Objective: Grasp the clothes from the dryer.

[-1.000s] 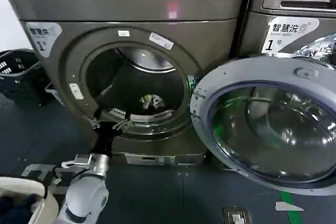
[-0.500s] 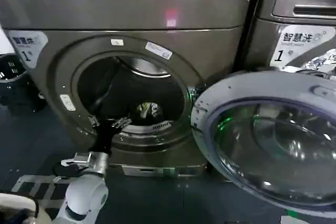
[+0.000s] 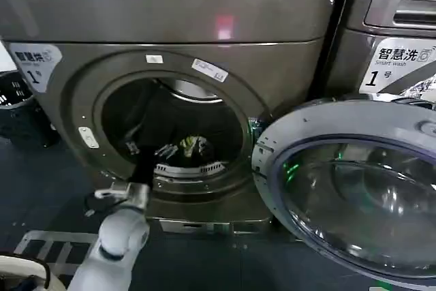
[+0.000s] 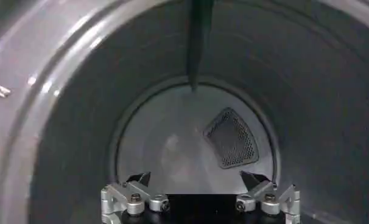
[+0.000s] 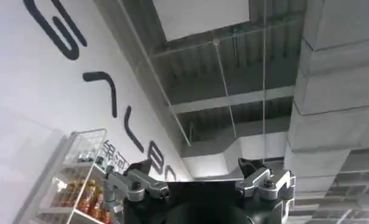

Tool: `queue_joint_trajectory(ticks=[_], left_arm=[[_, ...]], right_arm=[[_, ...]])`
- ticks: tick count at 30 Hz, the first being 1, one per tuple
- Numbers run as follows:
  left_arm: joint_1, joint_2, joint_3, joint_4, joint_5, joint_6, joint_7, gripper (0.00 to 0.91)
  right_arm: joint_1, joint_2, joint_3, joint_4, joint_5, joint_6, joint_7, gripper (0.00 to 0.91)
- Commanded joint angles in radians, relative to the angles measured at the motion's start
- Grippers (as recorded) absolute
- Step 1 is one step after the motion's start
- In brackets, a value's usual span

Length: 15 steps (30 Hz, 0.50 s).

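step in hand: the reach. left gripper (image 3: 148,149), lower left of centre in the head view, sits inside the dryer (image 3: 170,5) mouth, fingers spread, holding nothing. the clothes (image 3: 193,147) lie just right, on the drum floor. next: advance rightward, then clench. right gripper (image 5: 200,173) points at the ceiling, fingers apart

Dim head view with wide-angle bending at the edges. A pink glare spot sits on the dryer (image 3: 170,5) at twelve o'clock; green glints streak its glass door (image 3: 354,189); the drum interior lies in shadow.
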Motion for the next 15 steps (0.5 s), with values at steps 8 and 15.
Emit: queue_joint_trajectory(ticks=[8,15], left_arm=[[-0.491,-0.122,0.058,0.578,0.055,-0.029,0.113,0.907],[-0.709,-0.167,0.053,0.922,0.248,-0.073,0.301,0.907]], right_arm=[[-0.010,0.012,0.023,-0.001,-0.003,-0.015,-0.006,0.907],[-0.007,0.009,0.021,-0.004,-0.002,-0.011,-0.016,0.907]])
